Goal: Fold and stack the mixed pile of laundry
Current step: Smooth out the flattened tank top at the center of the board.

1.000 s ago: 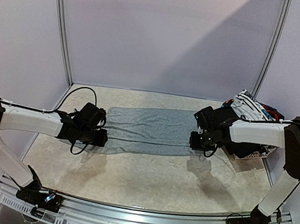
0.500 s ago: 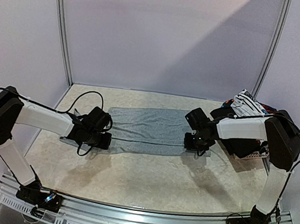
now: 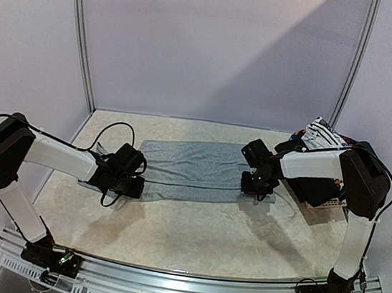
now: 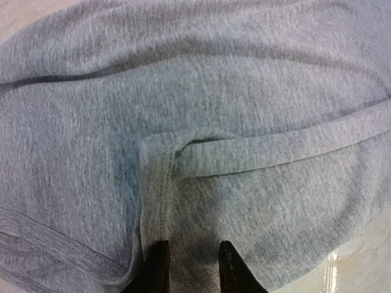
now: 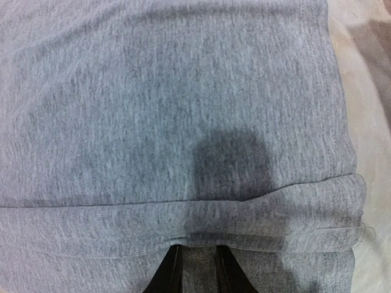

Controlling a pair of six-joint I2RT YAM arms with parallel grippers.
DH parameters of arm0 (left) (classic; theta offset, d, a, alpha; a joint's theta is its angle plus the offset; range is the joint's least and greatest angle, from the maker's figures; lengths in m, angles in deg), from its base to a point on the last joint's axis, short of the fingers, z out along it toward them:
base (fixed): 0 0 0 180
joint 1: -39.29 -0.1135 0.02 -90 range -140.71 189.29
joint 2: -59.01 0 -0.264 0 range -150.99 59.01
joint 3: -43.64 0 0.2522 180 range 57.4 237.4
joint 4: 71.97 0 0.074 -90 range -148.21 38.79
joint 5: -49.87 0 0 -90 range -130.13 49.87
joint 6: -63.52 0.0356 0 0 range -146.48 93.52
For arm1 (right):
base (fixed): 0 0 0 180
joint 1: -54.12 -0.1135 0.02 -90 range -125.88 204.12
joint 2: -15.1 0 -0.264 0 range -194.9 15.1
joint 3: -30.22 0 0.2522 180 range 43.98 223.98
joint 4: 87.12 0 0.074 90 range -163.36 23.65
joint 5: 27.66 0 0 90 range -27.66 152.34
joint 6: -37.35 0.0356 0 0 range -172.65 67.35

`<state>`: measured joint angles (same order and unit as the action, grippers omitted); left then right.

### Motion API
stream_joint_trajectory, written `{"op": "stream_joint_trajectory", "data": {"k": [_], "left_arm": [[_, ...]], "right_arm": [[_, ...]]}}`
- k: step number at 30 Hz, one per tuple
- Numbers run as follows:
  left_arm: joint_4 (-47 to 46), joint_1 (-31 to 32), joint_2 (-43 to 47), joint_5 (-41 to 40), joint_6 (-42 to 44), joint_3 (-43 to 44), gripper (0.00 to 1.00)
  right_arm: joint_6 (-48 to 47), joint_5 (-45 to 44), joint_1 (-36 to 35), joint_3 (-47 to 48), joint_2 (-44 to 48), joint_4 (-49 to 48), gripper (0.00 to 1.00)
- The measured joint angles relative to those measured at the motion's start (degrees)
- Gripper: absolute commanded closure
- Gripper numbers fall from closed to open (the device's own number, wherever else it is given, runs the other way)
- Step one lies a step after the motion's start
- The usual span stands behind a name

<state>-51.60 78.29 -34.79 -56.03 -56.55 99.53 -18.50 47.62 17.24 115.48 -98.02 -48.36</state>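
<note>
A light grey garment (image 3: 193, 169) lies spread flat across the middle of the table. My left gripper (image 3: 132, 183) is low over its left end. In the left wrist view the gripper (image 4: 192, 262) has its fingers (image 4: 157, 268) a little apart, resting on the grey cloth (image 4: 201, 110) beside a folded hem corner. My right gripper (image 3: 257, 186) is at the garment's right end. There the gripper (image 5: 197, 265) stands narrow, open at the hem edge of the cloth (image 5: 171, 110). The rest of the mixed laundry pile (image 3: 321, 138), with a white striped piece on top, sits at the back right.
A pale perforated basket (image 3: 331, 203) holds the pile by the right wall, with black cloth (image 3: 314, 189) hanging over its side. Metal frame posts (image 3: 80, 37) stand at the back corners. Bare marbled tabletop (image 3: 192, 233) stretches in front of the garment.
Both arms have lowered over the garment's ends. The left gripper's jaws have narrowed onto the cloth. The right gripper shifted slightly left onto the right hem.
</note>
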Motion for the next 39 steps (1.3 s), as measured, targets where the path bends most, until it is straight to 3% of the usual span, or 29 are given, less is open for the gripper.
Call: {"op": "stream_joint_trajectory", "data": {"k": [22,26,32,39], "left_arm": [[-1.0,0.4,-0.6,-1.4,0.0,-0.9,0.74],[-1.1,0.4,-0.6,-1.5,-0.1,-1.0,0.69],[-0.2,0.5,2.8,-1.5,-0.9,-2.6,0.48],[1.4,0.6,10.2,-1.7,-3.3,-5.8,0.41]], "right_arm": [[-3.5,1.0,2.9,12.0,-5.7,2.0,0.78],[-4.4,2.1,4.6,16.0,-9.5,2.4,0.78],[-5.8,1.7,5.9,16.7,-9.1,3.6,0.61],[-5.1,1.7,5.9,-0.4,8.8,2.2,0.40]]}}
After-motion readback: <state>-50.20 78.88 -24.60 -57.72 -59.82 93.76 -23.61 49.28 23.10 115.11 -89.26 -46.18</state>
